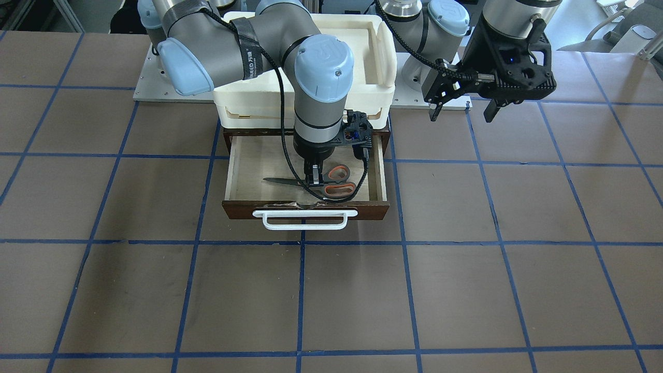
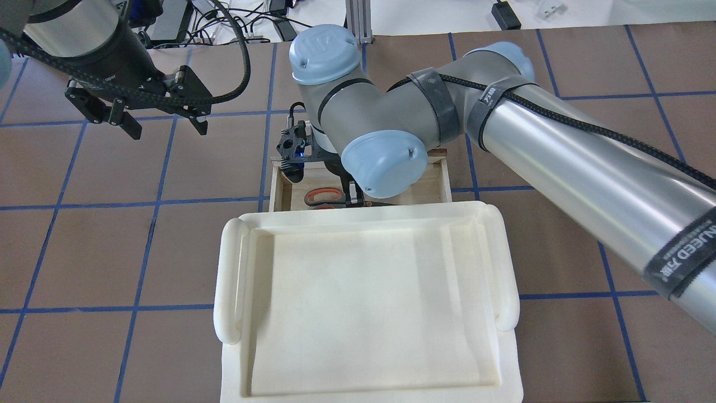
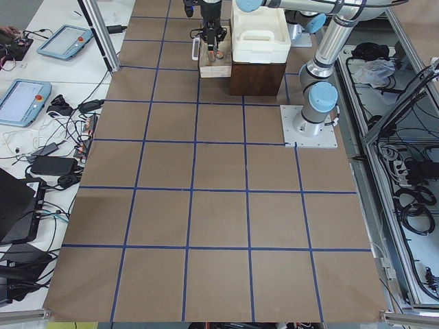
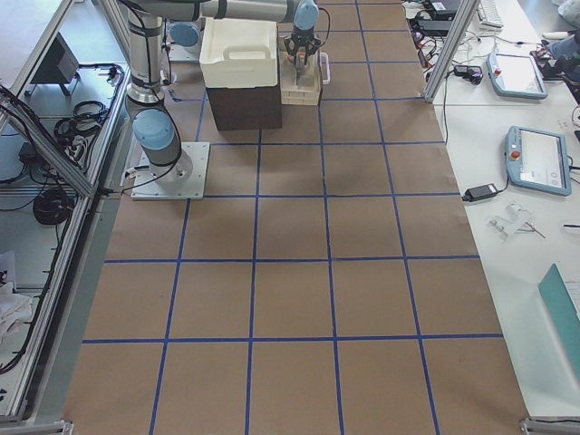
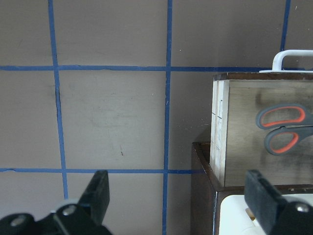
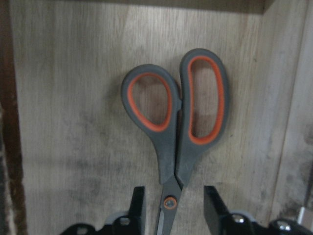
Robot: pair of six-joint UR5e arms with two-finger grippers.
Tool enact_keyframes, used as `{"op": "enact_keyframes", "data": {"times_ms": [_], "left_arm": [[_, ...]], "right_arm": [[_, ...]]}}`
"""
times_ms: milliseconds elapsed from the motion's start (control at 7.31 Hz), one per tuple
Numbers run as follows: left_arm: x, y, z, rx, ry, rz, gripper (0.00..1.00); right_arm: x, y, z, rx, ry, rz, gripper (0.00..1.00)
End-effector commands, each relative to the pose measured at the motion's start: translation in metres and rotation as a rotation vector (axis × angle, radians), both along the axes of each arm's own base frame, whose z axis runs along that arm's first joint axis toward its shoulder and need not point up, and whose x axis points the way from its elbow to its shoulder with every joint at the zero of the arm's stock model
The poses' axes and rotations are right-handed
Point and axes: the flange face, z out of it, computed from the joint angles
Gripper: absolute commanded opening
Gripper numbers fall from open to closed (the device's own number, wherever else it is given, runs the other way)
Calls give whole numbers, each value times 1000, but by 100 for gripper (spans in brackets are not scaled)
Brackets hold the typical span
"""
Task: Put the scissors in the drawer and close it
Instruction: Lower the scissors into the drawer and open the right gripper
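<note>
Open drawer (image 1: 238, 211) over brown, blue-taped table (image 1: 466, 290); cables (image 3: 68, 179) alongside.

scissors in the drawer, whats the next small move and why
Probably lift the right gripper straight up out of the drawer: the scissors lie flat on its floor, the jaws stand open either side of the pivot, and the drawer, pulled out, cannot be shut with the arm inside.

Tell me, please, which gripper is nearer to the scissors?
The right. The right gripper is down inside the drawer, open and straddling the scissors near the pivot; the left gripper hangs open above the table, off to the drawer's side.
</note>
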Motion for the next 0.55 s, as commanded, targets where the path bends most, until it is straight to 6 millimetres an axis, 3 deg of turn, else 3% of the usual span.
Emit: {"op": "enact_keyframes", "data": {"times_ms": [0, 411], "left_arm": [[0, 0, 0, 0, 0, -1, 100], [0, 0, 0, 0, 0, -1, 100]], "right_arm": [[-4, 1, 11, -27, 5, 5, 100], [-30, 19, 96, -158, -48, -77, 100]]}}
